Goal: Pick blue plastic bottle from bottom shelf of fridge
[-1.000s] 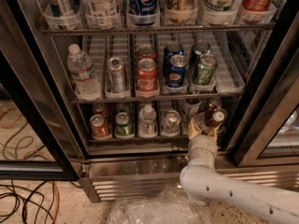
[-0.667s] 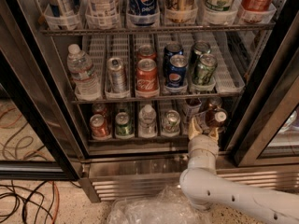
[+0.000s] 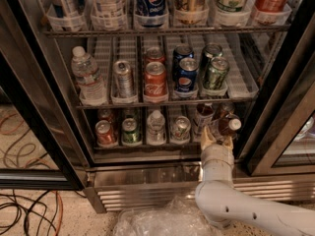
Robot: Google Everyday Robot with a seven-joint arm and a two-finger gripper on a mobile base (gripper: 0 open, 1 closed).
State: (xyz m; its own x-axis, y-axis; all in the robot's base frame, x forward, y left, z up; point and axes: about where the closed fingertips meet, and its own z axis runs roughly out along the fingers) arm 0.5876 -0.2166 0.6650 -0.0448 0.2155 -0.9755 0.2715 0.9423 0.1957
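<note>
So the blue plastic bottle [image 3: 222,127] is at the right end of the bottom counter [image 3: 147,147], near its front edge. It's tipped over sideways, white cap pointing toward the right door frame. It has dark reddish-brown stuff inside.

The gripper [image 3: 216,136] is right there, poking in from below, with one tan finger on each side of the bottle's lower half. From where I'm standing the jaws look clamped on the bottle. The white arm [image 3: 246,208] bends down and away to the lower right, across the front of the fridge [image 3: 147,191] and its louvred steel base.

Just left of the bottle there's a brownish bottle [image 3: 203,116] sitting further back in its lane. Going toward the left end of the same counter, along the front edge, there's a silver can [image 3: 180,128], a small water bottle [image 3: 156,127], a green can [image 3: 130,131] and a red can [image 3: 104,133], each in its own lane.

On the counter above, left to right, there's a bigger water bottle [image 3: 88,76], a silver-topped can [image 3: 123,77], a Coke can [image 3: 155,78], a Pepsi can [image 3: 186,78] and a green-patterned can [image 3: 215,73].

On the floor in front there's a crumpled clear plastic bag [image 3: 157,221], with a tangle of cables [image 3: 22,210] off to the left.
</note>
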